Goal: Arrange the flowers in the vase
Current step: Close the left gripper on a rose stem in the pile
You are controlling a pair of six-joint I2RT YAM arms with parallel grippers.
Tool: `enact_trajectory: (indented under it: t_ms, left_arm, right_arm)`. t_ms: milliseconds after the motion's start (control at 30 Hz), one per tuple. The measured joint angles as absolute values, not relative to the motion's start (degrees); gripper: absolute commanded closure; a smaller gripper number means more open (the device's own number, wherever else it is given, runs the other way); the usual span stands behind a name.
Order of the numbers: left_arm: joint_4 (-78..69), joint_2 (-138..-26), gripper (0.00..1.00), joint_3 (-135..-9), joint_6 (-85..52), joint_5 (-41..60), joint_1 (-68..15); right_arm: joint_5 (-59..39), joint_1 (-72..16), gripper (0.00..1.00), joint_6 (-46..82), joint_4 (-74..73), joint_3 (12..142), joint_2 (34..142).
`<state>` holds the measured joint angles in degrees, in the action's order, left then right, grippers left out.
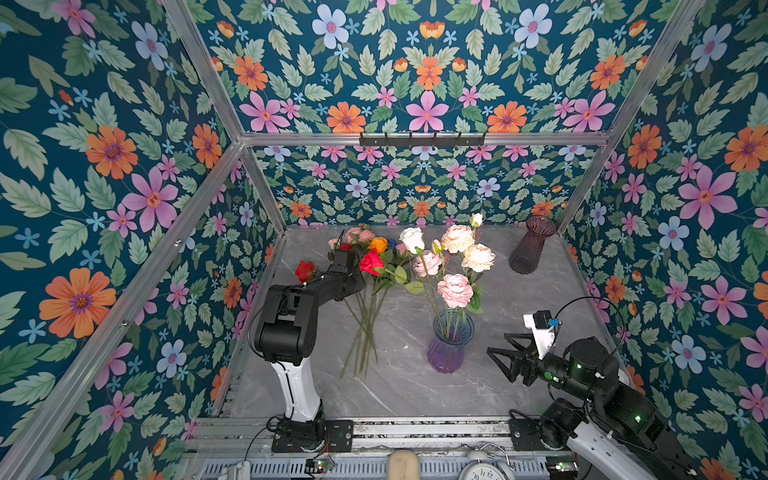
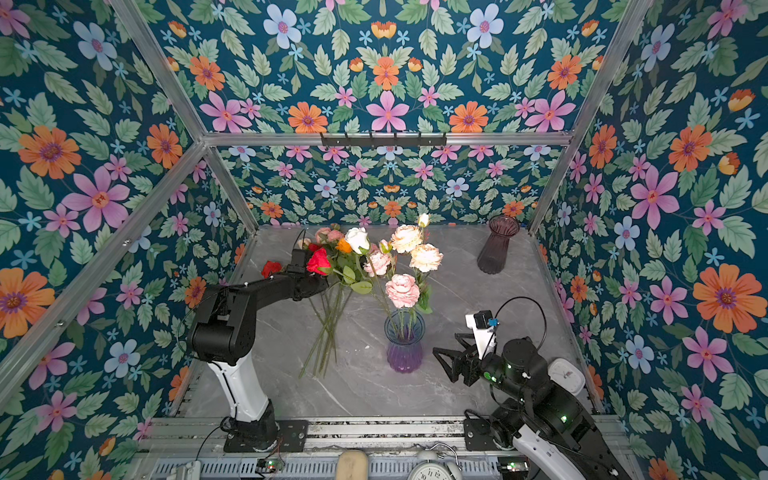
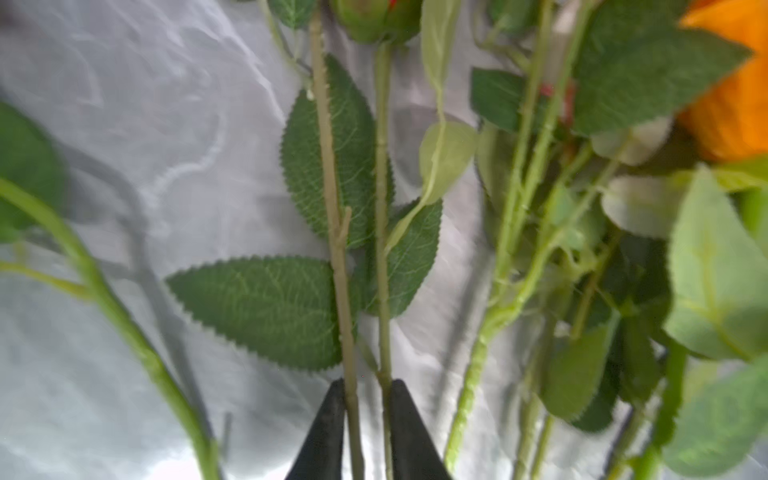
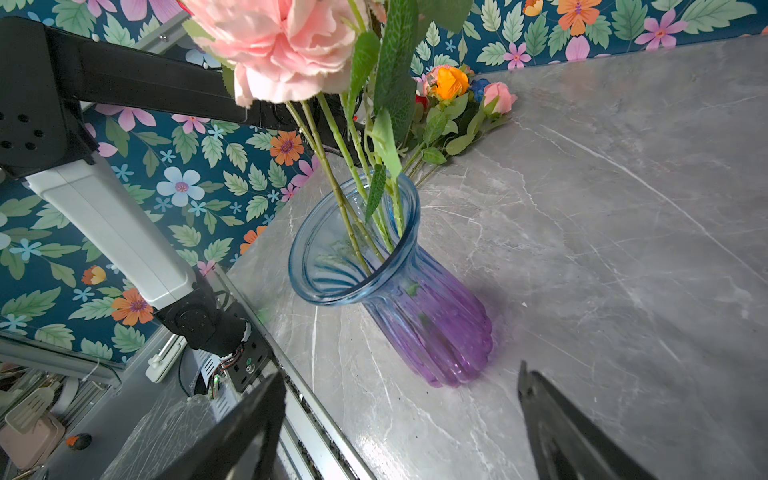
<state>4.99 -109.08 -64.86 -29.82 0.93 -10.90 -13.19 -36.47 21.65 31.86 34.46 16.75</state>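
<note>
In both top views the vase [image 1: 448,357] [image 2: 402,357] stands upright near the middle of the grey worktop [image 1: 415,395], blue at the lip and purple at the foot. It already carries the placed flowers [image 1: 455,290]: pink, peach and white blooms on stems that lean toward the back. Just to its left lie the loose flowers [image 1: 365,332], a bunch flat on the worktop with stems fanned toward the front and red, orange, pink and blue heads toward the back wall. The left arm [image 1: 316,291] reaches over that bunch, wrist pointing down among the heads, so its tool is hidden here. The right tool [image 1: 500,359] hovers well above the worktop to the right of the vase, apart from it, jaws wide and empty. A dark vase [image 1: 532,245] stands empty in the far right corner.

In the left wrist view the left tool [image 3: 368,384] is narrow, with 2 green stems of the loose flowers between its fingers [image 3: 328,428], each stem against a finger. Leaves and an orange bloom [image 3: 731,104] crowd beside them.

In the right wrist view the right tool's jaws frame bare worktop beside the vase foot and hold nothing. Several stems stand inside the glass.

By my reckoning the task is roughly half done: about as many heads wait in the bunch as stand in the vase. The step in hand looks like a pick from the bunch, and every loose stem has yet to be carried over and dropped in
</note>
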Motion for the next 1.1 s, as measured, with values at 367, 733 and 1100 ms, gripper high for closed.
enact_trajectory:
  t_ms: [367,733,1100]
  left_arm:
    - [4.7,-105.8,0.88,-62.8,-29.9,1.7,-10.2]
    - [4.7,-98.3,1.0,-61.6,-29.1,2.7,-10.2]
    - [5.4,-105.0,0.75,-64.4,-26.5,3.3,-8.4]
  right_arm:
    - [-12.9,-36.5,0.11,21.6,31.9,34.5,17.3]
    - [-12.9,-36.5,0.11,21.4,31.9,34.5,17.9]
    - [-12.9,-36.5,0.11,21.2,31.9,34.6,17.8]
